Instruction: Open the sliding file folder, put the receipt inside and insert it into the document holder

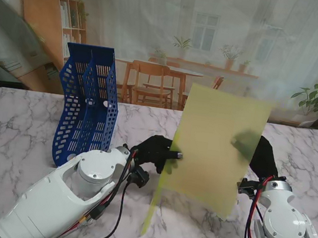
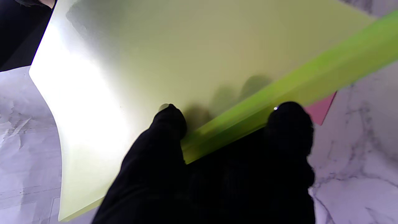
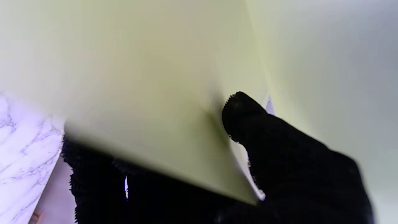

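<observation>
Stand view: sliding file folder [image 1: 217, 145], translucent yellow-green, held up off the marble table [image 1: 15, 128] between both hands, roughly upright and tilted, near table centre. Its green slide bar [image 1: 156, 198] runs along the left edge down toward the table.

Left hand [image 1: 155, 151], black-gloved, closed on the folder's left edge at the bar. Left wrist view: thumb [image 2: 169, 119] pressed on the sheet, another finger [image 2: 290, 123] on the far side of the green slide bar [image 2: 279, 93]; the bar is pinched between them. Shadows of further fingers show through the sheet. A pink corner [image 2: 320, 110] shows beyond the bar; cannot tell what it is.

Right hand [image 1: 260, 154] grips the folder's right edge, partly seen through the plastic. Right wrist view: thumb [image 3: 245, 115] on one face of the folder, remaining fingers behind the sheet; picture blurred.

Document holder [image 1: 87, 103], blue mesh, stands upright on the table at the left, well apart from the folder.
</observation>
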Motion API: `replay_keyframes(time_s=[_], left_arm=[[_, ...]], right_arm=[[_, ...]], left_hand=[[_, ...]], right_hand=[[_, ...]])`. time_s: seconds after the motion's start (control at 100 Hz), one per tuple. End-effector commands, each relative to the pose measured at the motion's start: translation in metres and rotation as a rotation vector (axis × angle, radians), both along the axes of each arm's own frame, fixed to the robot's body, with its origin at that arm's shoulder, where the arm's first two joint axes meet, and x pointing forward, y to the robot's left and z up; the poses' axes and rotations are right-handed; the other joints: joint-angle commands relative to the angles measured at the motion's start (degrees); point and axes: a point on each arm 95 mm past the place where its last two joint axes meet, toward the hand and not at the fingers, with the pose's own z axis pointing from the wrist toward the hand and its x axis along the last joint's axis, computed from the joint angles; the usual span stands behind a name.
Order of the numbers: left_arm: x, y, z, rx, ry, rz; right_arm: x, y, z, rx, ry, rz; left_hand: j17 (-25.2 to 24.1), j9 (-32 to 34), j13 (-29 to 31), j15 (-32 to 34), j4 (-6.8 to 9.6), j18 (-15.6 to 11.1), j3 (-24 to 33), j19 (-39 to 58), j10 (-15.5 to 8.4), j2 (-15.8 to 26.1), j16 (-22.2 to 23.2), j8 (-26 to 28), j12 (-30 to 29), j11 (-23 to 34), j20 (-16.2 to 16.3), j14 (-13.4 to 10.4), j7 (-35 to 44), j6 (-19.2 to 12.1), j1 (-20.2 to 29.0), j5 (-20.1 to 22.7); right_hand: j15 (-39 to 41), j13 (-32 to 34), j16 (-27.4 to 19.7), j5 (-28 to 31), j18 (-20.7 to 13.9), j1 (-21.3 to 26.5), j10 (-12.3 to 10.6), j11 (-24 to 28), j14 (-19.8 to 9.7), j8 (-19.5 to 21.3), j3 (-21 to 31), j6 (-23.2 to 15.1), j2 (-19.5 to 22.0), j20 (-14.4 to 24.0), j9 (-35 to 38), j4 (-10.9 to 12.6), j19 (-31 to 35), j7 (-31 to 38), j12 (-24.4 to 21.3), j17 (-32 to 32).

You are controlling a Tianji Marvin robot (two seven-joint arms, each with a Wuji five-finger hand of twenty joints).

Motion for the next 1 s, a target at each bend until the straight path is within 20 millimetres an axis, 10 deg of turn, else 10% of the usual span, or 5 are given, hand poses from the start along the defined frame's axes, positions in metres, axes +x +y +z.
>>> replay_keyframes(time_s=[0.0,0.43,0.99], left_arm=[[-0.004,0.001,-0.007,0.015,0.017,-0.015],[-0.007,0.007,-0.025,0.013,0.122,0.051],[-0.013,0.038,-0.030,0.093,0.156,0.095]], right_arm=[[-0.001,0.005,-0.006,0.006,0.018,0.007],[-0.002,0.009,-0.019,0.012,0.099,-0.051],[0.009,0.022,-0.040,-0.004,0.289,-0.152]], left_hand=[[0.2,-0.9,0.9,4.1,0.73,-3.5,3.6,-0.2,2.4,3.9,1.3,0.0,0.1,1.7,-0.2,3.1,1.1,-1.1,3.5,-0.8],[-7.7,-5.6,-6.0,1.5,2.34,-0.5,-4.8,-3.2,3.3,7.3,1.7,-3.2,-1.6,-1.1,3.3,6.3,-6.4,1.5,3.4,-3.5],[-23.8,-25.4,-25.5,-8.5,2.55,1.3,-8.8,-15.7,3.6,10.8,1.3,-9.3,-5.3,-9.9,6.6,9.4,-27.3,2.6,-8.3,-14.8]], right_hand=[[2.0,0.9,0.2,0.3,2.0,3.2,0.1,-0.8,0.3,1.3,1.9,0.8,2.5,-0.7,0.2,-0.4,0.8,1.8,-0.4,0.9],[2.9,1.0,0.5,1.6,0.8,3.1,0.1,-0.4,-0.6,1.0,3.9,0.2,0.1,-1.5,0.9,-0.5,0.9,1.4,-0.8,2.5],[3.5,1.1,1.0,2.2,0.2,3.2,0.6,-0.2,-1.7,1.5,6.5,1.3,-1.3,-2.7,1.0,-0.9,0.2,1.1,-0.6,4.2]])
